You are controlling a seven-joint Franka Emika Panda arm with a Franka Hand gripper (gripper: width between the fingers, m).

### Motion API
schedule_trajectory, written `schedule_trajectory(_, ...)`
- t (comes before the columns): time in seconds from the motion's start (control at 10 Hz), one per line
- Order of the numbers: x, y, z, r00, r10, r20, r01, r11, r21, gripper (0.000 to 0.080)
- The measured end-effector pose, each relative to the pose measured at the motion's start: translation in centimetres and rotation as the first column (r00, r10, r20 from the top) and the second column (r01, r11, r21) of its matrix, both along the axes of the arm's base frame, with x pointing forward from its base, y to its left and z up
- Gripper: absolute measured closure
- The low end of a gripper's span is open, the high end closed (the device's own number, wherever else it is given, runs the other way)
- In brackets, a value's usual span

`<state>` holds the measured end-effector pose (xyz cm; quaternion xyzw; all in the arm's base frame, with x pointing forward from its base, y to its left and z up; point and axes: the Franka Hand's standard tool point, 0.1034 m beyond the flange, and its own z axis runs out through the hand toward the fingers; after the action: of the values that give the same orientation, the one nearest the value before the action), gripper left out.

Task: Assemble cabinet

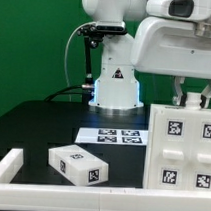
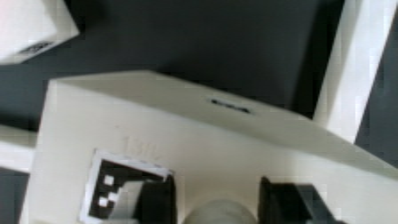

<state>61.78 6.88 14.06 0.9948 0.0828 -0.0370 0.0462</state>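
The cabinet body (image 1: 181, 148), a large white box with square tags on its face, stands at the exterior view's right. My gripper (image 1: 193, 101) is at its top edge, one finger on each side of a small white knob. In the wrist view the cabinet body (image 2: 196, 120) fills the frame, with a tag near one dark finger (image 2: 192, 198). The gripper (image 2: 237, 205) has its jaws close against the white knob between them. A smaller white tagged piece (image 1: 77, 164) lies on the black table at the exterior view's left front. It may be the white shape at the wrist view's corner (image 2: 32, 30).
The white robot base (image 1: 115, 82) with a triangle sticker stands at the back middle. The marker board (image 1: 119, 135) lies flat in front of it. A white rail (image 1: 5, 168) borders the table's front left corner. A green backdrop stands behind.
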Motion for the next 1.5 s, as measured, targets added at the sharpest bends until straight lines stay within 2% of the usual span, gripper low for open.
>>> schedule_trajectory(0.4,0.2,0.1,0.0,1.0,0.006,0.006,-0.006,1.0,-0.002,0.0583)
schedule_trajectory(0.6,0.0,0.8,0.0,0.999,-0.011,0.03,0.012,1.0,-0.005,0.0583)
schedule_trajectory(1.0,-0.2,0.7,0.0,0.999,-0.031,0.043,0.031,1.0,-0.003,0.0583)
schedule_trajectory(1.5,0.7,1.0,0.1,0.993,0.096,0.075,-0.096,0.995,0.003,0.0583)
